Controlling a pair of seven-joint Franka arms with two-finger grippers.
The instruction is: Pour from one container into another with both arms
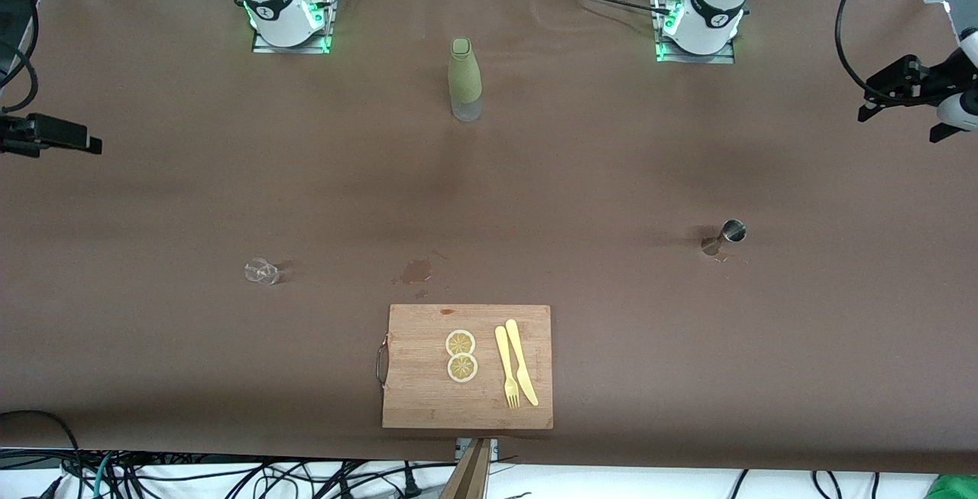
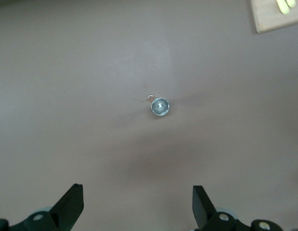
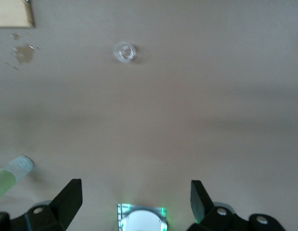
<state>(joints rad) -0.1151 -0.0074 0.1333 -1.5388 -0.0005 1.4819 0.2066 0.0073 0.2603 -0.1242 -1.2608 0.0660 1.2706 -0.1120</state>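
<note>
A green bottle (image 1: pixel 464 79) with a clear base stands upright between the two arm bases. A small clear glass (image 1: pixel 260 271) sits toward the right arm's end of the table. A metal jigger (image 1: pixel 726 235) stands toward the left arm's end. The bases and grippers of the right arm (image 1: pixel 279 2) and the left arm (image 1: pixel 710 10) show in the front view. My left gripper (image 2: pixel 138 202) hangs open high over the table, with the jigger (image 2: pixel 160 107) far below it. My right gripper (image 3: pixel 135 199) is open high over the table, with the glass (image 3: pixel 124 52) and the bottle (image 3: pixel 9 175) in sight.
A wooden cutting board (image 1: pixel 412 392) near the front edge carries two lemon slices (image 1: pixel 461 355), a yellow fork (image 1: pixel 506 367) and a knife (image 1: pixel 521 361). A dark stain (image 1: pixel 416 271) marks the cloth just above it. My black grippers (image 1: pixel 46 136) (image 1: pixel 909 86) stick in at both ends.
</note>
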